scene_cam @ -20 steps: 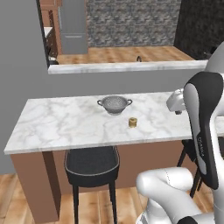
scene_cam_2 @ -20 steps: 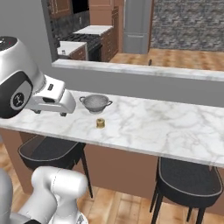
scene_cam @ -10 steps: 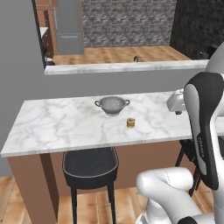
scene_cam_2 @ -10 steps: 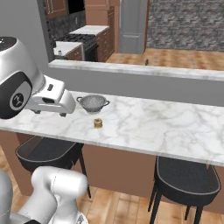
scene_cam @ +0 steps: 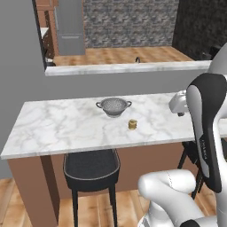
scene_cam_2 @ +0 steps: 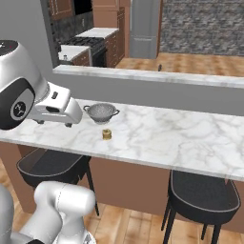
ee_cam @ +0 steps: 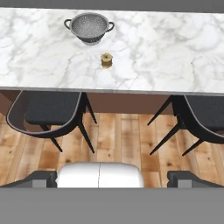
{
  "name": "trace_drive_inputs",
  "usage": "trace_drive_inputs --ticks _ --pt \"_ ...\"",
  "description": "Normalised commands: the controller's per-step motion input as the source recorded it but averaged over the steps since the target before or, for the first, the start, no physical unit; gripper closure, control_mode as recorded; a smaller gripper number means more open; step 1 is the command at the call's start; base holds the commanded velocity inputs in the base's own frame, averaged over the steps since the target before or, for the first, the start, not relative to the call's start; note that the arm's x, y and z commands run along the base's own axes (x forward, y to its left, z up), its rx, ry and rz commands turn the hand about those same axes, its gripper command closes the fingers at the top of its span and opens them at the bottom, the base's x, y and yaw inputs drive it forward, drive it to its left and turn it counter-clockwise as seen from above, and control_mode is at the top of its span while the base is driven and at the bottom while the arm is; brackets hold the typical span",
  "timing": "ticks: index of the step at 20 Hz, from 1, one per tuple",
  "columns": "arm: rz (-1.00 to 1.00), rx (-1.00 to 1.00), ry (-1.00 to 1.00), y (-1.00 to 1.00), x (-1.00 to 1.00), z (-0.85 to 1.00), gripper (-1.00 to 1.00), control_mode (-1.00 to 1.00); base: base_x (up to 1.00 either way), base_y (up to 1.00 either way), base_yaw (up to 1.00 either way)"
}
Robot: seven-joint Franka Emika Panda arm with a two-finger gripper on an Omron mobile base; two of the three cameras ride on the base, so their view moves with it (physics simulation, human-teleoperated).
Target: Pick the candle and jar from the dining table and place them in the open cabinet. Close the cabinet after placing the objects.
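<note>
The candle (scene_cam: 132, 124) (scene_cam_2: 106, 135) (ee_cam: 106, 60) is a tiny yellow-gold cylinder standing near the front edge of the white marble dining table (scene_cam: 57, 128) (scene_cam_2: 167, 138) (ee_cam: 166, 48). My gripper (ee_cam: 112, 178) (scene_cam_2: 55, 122) hangs above the floor in front of the table, short of the candle and well apart from it. Its fingertips (ee_cam: 41, 177) stand wide apart, so it is open and holds nothing. The jar is out of view.
A steel colander (scene_cam: 114, 107) (scene_cam_2: 101, 113) (ee_cam: 89, 27) with two handles sits just behind the candle. Black stools (scene_cam: 91, 166) (scene_cam_2: 205, 195) (ee_cam: 48, 109) are tucked under the table's front. A raised grey ledge (scene_cam: 128, 67) (scene_cam_2: 152, 76) runs behind the table.
The whole picture has drifted slightly sideways in both base views, so the camera moved with the base. The arm keeps its pose and the gripper stays open.
</note>
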Motion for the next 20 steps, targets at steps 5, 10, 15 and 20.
trace_drive_inputs --ticks 5,10,15,20 --pt "0.00 0.00 0.00 0.04 0.00 -0.01 -1.00 -1.00 0.00 0.00 0.00" --pt "0.00 0.00 0.02 0.17 0.19 -0.07 -1.00 -1.00 0.00 0.00 0.00" --pt "0.00 0.00 0.01 0.34 0.33 -0.09 -1.00 -1.00 0.00 0.00 0.00" --pt "0.00 0.00 0.11 0.28 0.22 -0.07 -1.00 -1.00 0.00 0.00 0.00"
